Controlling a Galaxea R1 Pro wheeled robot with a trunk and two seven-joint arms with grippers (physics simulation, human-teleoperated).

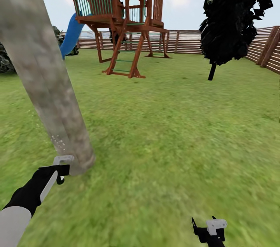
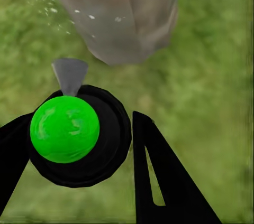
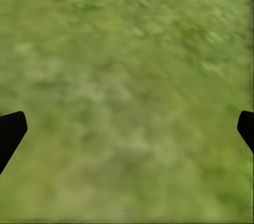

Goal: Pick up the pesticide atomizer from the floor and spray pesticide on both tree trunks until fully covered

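A thick mottled beige-grey tree trunk [image 1: 42, 68] rises at the left of the head view and meets the grass floor [image 1: 163, 134] just ahead of my left gripper [image 1: 62, 171]. In the left wrist view that gripper [image 2: 79, 150] is shut on the pesticide atomizer [image 2: 66, 129], a black round body with a bright green top. Its grey nozzle [image 2: 69, 73] points at the trunk's base [image 2: 119, 12]. White specks of spray [image 2: 50, 10] hang beside the trunk, and the spray [image 1: 58, 142] also dots its lower bark. My right gripper [image 1: 210, 231] hangs open over bare grass [image 3: 127, 86].
A red-brown wooden play tower [image 1: 120, 10] with a blue slide [image 1: 72, 35] stands mid-lawn. A near-black conifer [image 1: 233, 10] stands at the right. A brown slat fence [image 1: 186, 41] rings the lawn. Open grass stretches ahead and to the right.
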